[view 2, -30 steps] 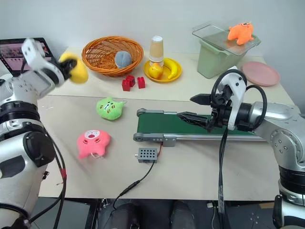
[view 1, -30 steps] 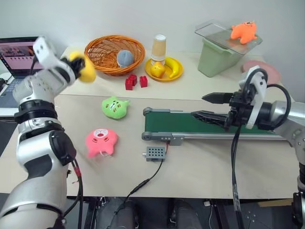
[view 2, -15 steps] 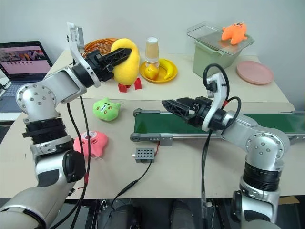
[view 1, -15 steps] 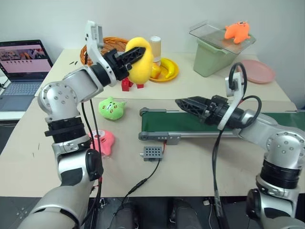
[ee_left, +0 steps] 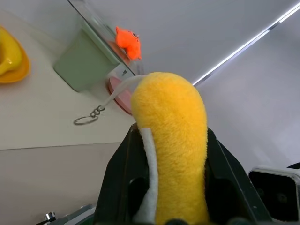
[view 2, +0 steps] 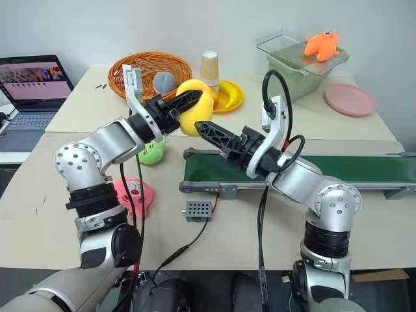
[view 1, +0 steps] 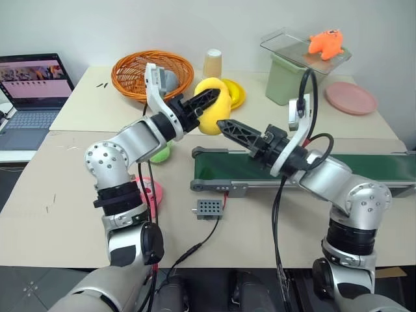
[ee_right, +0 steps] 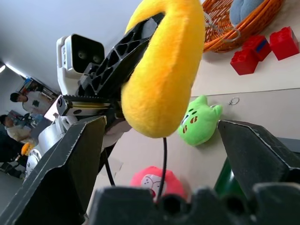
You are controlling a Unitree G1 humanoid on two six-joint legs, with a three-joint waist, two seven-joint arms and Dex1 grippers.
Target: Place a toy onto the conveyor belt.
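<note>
Holding the yellow plush toy [view 1: 211,112] up in the air, my left hand [view 1: 207,99] has its two black fingers pinched onto it, one on each side. The toy hangs above the tabletop [view 1: 273,234], just behind the near-left end of the conveyor belt [view 1: 260,168], and touches nothing below it. My right hand [view 1: 229,127] points at the toy from the belt side with its fingers spread wide; in the right wrist view they stand well apart on either side of the toy, not touching it. A thin cord and a small ring seem to dangle from the toy, though I cannot tell where they attach.

The belt runs from the middle of the tabletop off to the right, its green surface bare apart from my right arm passing over it. Its grey control box [view 1: 208,208] sits just in front of the left end, near the front edge. To the left of the belt lie a green plush [view 2: 151,153] and a pink plush [view 2: 133,195], both partly behind my left arm. Farther back stand the orange basket [view 1: 130,68], the yellow plate [view 1: 235,93], a paper cup [view 1: 212,63] and the green bin [view 1: 289,78] carrying an orange toy [view 1: 328,42]. A pink plate [view 1: 351,97] lies near the right edge, a laptop [view 1: 29,84] on the far left.
</note>
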